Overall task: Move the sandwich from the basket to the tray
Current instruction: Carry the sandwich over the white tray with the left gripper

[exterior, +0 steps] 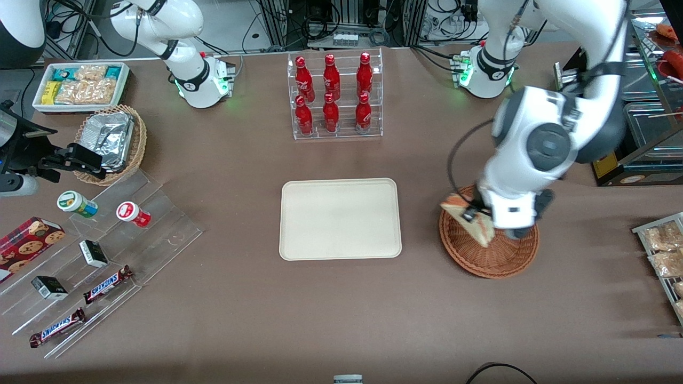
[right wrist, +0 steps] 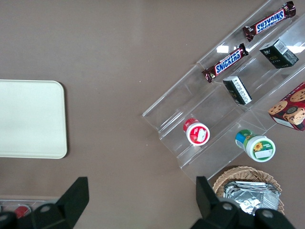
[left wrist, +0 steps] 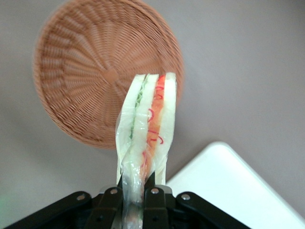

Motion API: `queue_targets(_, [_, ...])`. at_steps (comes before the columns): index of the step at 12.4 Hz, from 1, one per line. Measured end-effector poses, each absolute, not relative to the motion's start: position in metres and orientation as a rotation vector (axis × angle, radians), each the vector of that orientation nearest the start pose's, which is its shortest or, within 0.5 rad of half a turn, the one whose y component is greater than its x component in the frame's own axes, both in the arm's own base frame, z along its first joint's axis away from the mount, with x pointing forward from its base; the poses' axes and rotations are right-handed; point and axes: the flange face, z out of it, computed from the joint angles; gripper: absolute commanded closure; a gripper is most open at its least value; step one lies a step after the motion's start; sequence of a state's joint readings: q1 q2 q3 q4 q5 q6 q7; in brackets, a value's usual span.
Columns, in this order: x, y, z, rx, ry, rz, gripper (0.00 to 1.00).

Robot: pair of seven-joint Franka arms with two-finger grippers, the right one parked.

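The left arm's gripper (left wrist: 135, 193) is hanging above the reddish-brown wicker basket (exterior: 493, 256), its jaws closing on the wrapped sandwich (exterior: 469, 218) at one end. The sandwich is hanging clear of the weave, over the basket's edge nearest the tray (exterior: 299, 242), its red and green filling layers facing the wrist camera. The cream tray is lying bare on the brown desk (exterior: 341, 320), just beside the basket toward the parked arm's end. To carry well, the arm should be keeping height until past the basket rim, travelling level toward the tray's middle, lowering until the wedge is resting flat, and only then releasing. The soft wrapper could be slipping, so a steady pace is advisable.
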State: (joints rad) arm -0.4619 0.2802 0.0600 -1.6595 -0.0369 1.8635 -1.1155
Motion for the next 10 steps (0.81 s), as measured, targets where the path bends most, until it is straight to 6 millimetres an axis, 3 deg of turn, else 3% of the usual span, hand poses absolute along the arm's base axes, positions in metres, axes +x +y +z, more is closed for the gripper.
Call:
queue_targets(4, [0.55, -0.35, 0.41, -3.011, -0.769, 0.075, 1.0])
queue_targets(8, [0.537, -0.419, 0.346, -3.044, -0.548, 0.06, 1.0])
queue_targets(10, [0.537, -0.44, 0.317, -3.041, -0.454, 0.075, 1.0])
